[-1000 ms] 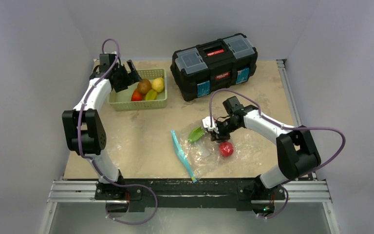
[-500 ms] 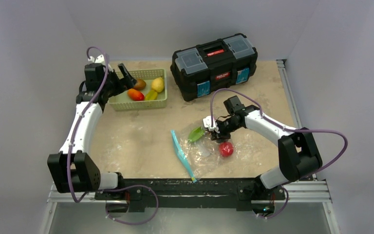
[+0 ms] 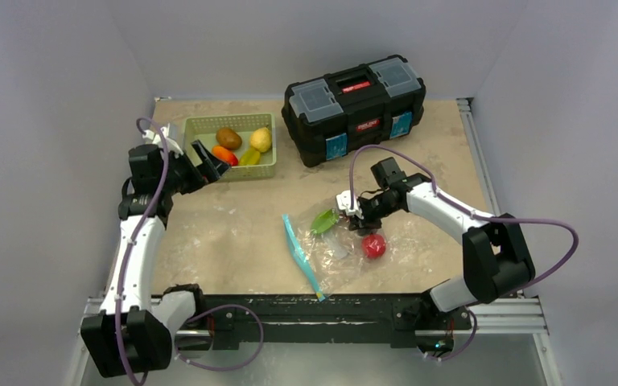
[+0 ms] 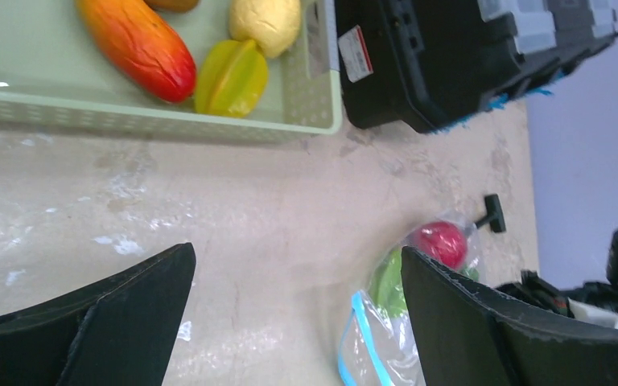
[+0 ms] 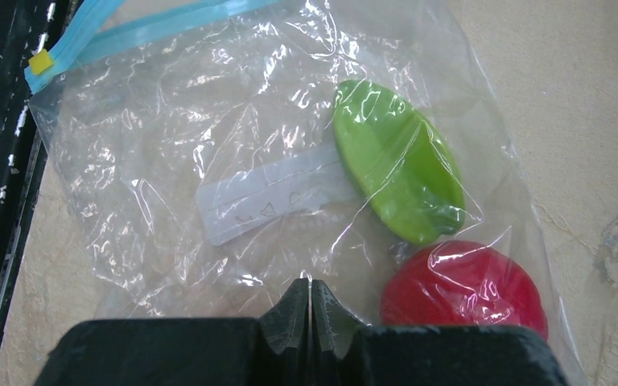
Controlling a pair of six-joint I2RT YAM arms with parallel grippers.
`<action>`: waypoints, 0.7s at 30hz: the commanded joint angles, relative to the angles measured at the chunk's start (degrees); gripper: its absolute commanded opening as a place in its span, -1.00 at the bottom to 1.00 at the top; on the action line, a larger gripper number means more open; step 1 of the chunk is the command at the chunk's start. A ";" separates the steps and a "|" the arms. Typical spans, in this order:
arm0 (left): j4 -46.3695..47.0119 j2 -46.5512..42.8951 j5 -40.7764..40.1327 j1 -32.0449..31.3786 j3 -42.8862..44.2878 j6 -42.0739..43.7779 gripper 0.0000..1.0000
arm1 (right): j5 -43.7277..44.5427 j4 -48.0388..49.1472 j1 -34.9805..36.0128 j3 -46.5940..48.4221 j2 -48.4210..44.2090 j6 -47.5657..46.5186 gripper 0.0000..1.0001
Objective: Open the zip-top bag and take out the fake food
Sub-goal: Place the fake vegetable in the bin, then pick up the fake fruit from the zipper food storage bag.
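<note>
limp, slippery zip-top bag [image 5: 153, 145]: right jaws shut on nothing above it, left jaws released; best pinched beside the zip strip [image 5: 145, 36].

grey walls [image 3: 306, 32] 3 sides, beige tabletop [image 3: 233, 209], alu rail [image 3: 113, 315] front

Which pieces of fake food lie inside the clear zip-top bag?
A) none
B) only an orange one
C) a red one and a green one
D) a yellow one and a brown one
C: the right wrist view shows a green piece and a red piece under the plastic of the zip-top bag.
</note>
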 commanded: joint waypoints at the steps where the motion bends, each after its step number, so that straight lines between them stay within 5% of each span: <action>1: 0.24 -5.55 7.65 -0.07 -3.53 0.32 0.97 | -2.22 -0.50 -0.34 0.77 -1.88 -1.11 -0.93; 12: -6.34 -19.32 2.22 -12.38 -12.16 -0.24 0.94 | -2.82 -0.50 -0.56 0.69 -2.32 -1.05 -0.92; 21: -9.75 -27.61 3.33 -14.47 -17.66 -1.45 0.92 | -2.92 -0.41 -0.83 0.60 -2.24 -0.96 -0.91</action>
